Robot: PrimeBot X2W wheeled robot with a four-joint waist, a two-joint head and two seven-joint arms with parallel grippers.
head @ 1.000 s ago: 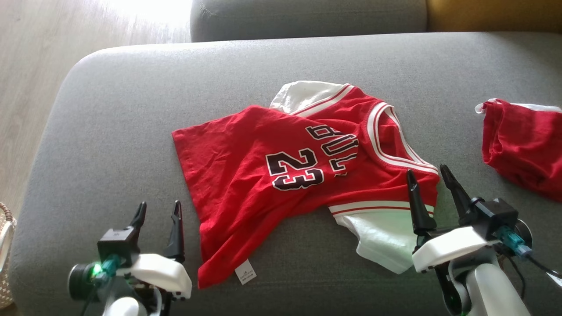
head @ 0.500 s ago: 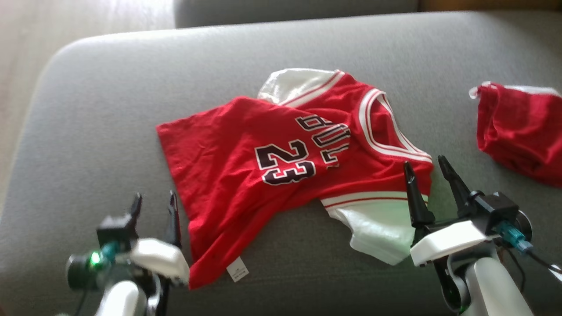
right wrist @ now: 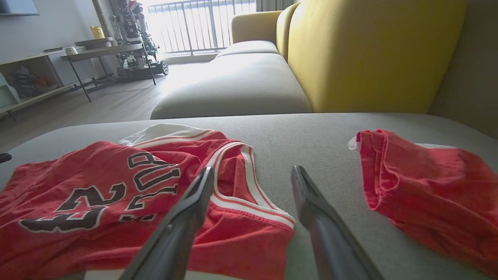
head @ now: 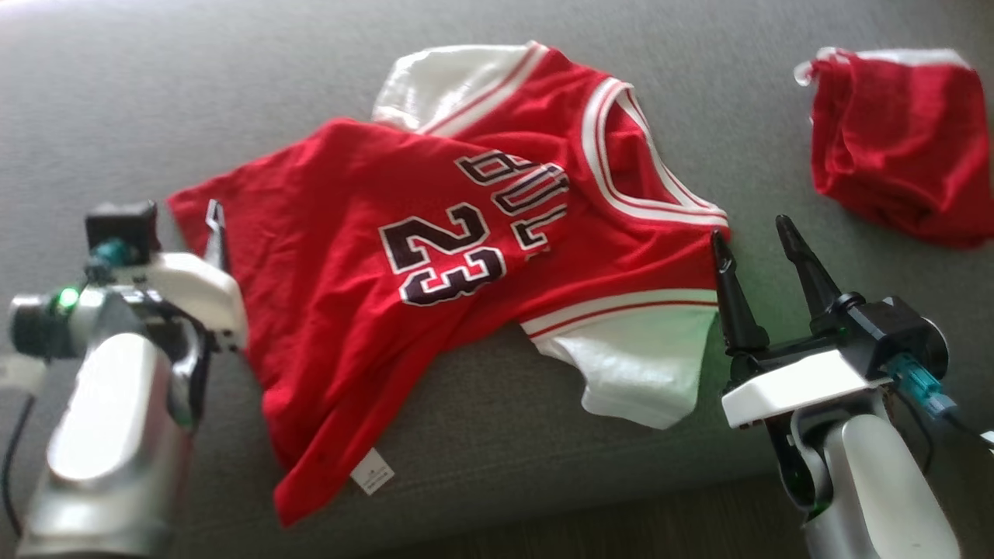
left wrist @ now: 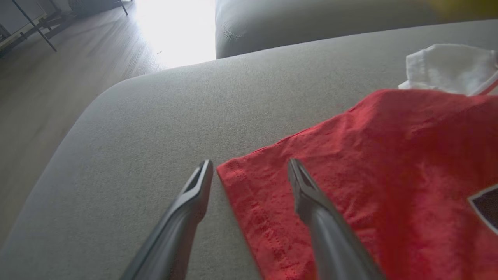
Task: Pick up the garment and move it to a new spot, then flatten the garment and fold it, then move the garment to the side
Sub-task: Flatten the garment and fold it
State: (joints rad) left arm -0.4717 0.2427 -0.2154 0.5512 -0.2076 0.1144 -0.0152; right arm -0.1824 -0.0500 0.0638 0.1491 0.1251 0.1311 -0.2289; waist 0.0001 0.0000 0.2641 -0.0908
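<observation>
The garment (head: 349, 194) is a red jersey with white sleeves and a black "23", lying crumpled on the grey sofa seat (head: 116, 101). My left gripper (head: 194, 221) is open at its left hem corner. In the left wrist view the left gripper (left wrist: 249, 162) straddles that corner of the garment (left wrist: 369, 155), one finger over the cloth, one over bare cushion. My right gripper (head: 749, 229) stands open just right of the near shoulder. In the right wrist view the right gripper (right wrist: 252, 170) has its left finger over the garment (right wrist: 97, 241) by the striped neckline.
A second red cloth item (head: 893, 147) lies bunched at the far right of the seat, and it also shows as a red cloth item (right wrist: 428, 186) to the right of my right fingers. A yellow backrest (right wrist: 369, 50) rises behind. The seat's front edge and floor (head: 621, 528) lie close below.
The head camera has tipped down and shifted, so the whole picture moved. My left arm has reached forward from the seat's front to the garment's left hem corner. Both grippers stay open.
</observation>
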